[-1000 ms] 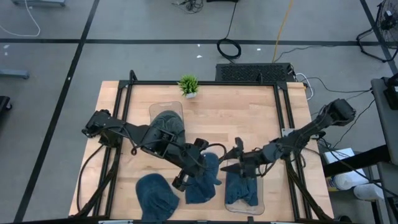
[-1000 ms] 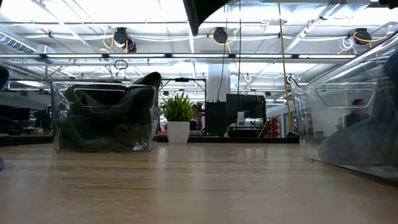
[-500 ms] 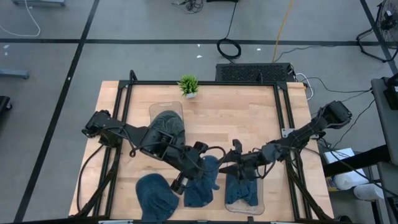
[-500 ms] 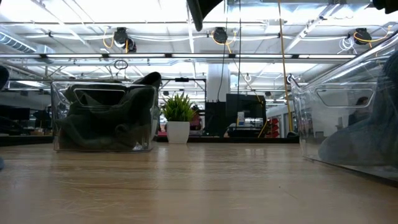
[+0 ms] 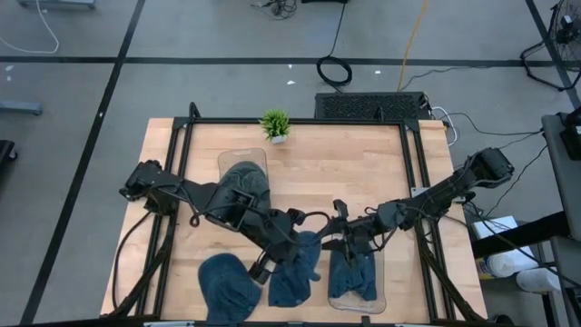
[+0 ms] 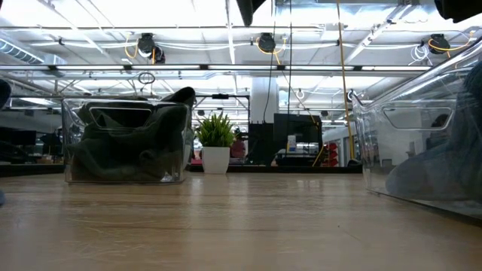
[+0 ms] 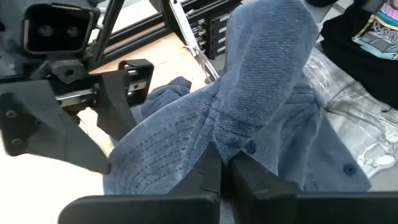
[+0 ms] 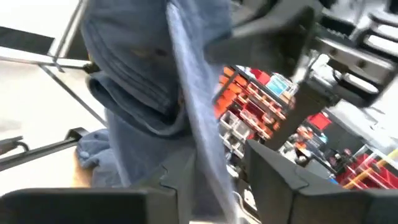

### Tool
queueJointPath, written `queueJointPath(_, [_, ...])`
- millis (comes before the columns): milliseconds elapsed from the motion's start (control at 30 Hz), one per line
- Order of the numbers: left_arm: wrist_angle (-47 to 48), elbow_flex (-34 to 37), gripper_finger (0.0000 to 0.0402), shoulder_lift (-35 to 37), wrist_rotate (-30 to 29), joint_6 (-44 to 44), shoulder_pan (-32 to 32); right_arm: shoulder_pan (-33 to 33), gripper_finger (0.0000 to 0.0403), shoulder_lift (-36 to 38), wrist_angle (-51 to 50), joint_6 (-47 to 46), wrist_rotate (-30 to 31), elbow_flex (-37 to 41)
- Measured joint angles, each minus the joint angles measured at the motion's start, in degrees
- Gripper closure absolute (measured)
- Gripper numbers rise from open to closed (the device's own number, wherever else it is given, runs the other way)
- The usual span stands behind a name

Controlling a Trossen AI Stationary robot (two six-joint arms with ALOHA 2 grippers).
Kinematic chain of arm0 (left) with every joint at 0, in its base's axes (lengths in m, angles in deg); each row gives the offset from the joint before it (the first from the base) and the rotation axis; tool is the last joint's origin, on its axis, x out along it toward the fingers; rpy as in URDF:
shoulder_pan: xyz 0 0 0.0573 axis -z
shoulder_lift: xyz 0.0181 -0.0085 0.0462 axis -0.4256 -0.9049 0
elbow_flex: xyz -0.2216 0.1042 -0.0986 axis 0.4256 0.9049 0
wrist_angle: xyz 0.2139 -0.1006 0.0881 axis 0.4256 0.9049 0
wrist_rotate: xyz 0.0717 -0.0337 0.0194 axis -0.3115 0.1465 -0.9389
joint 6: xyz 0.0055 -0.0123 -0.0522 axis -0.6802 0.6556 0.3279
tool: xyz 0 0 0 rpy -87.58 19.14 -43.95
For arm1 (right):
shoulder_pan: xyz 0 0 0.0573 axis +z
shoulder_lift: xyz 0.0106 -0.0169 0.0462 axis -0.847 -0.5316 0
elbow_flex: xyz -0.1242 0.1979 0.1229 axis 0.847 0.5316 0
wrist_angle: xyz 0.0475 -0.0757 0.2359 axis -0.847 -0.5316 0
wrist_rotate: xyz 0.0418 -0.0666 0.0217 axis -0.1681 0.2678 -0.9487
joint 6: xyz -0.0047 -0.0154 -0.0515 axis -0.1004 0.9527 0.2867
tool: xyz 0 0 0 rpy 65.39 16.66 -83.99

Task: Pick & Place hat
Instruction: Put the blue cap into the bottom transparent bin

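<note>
Overhead, both arms met near the middle of the wooden table (image 5: 363,173), just in front of its centre. The left gripper (image 5: 289,238) was shut tight on a blue hat (image 5: 300,262); in the left wrist view its two dark fingers (image 7: 214,180) were pressed together with a fold of the ribbed blue cloth pinched between them, and the hat (image 7: 249,118) hung bunched in front of the camera. The right gripper (image 5: 341,234) stood just beside the left one, on the side toward the clear bin (image 5: 374,272) at the table's front right. In the right wrist view its fingers (image 8: 180,174) stood partly apart with a strip of the blue hat (image 8: 186,106) hanging down between them; whether they had gripped the cloth could not be told.

A second piece of blue cloth (image 5: 352,280) lay inside that clear bin. A third blue hat (image 5: 227,283) lay on the table's front edge, to the left of the held hat. Behind the left arm a second clear bin (image 5: 241,162) held dark green hats (image 5: 247,183); the low view showed this bin (image 6: 124,141) with its dark contents. A small potted plant (image 5: 275,124) stood at the table's back edge.
</note>
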State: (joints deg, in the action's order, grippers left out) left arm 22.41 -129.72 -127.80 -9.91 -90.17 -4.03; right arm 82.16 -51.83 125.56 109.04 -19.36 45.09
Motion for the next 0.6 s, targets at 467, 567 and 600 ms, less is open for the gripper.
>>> queueJointPath(467, [-0.3,0.0,0.0397,0.0,-0.1,-0.6,-0.5,-4.9,0.0401,0.0,0.0,-6.5,-17.2,0.0])
queueJointPath(567, [-0.3,0.0,0.0396,0.0,-0.2,-0.7,-0.5,-4.9,0.0402,0.0,0.0,-6.5,-17.1,0.0])
queueJointPath(600, [-0.2,0.0,0.0396,0.0,-0.2,-0.8,-0.4,-4.9,0.0402,0.0,0.0,-6.5,-17.0,0.0])
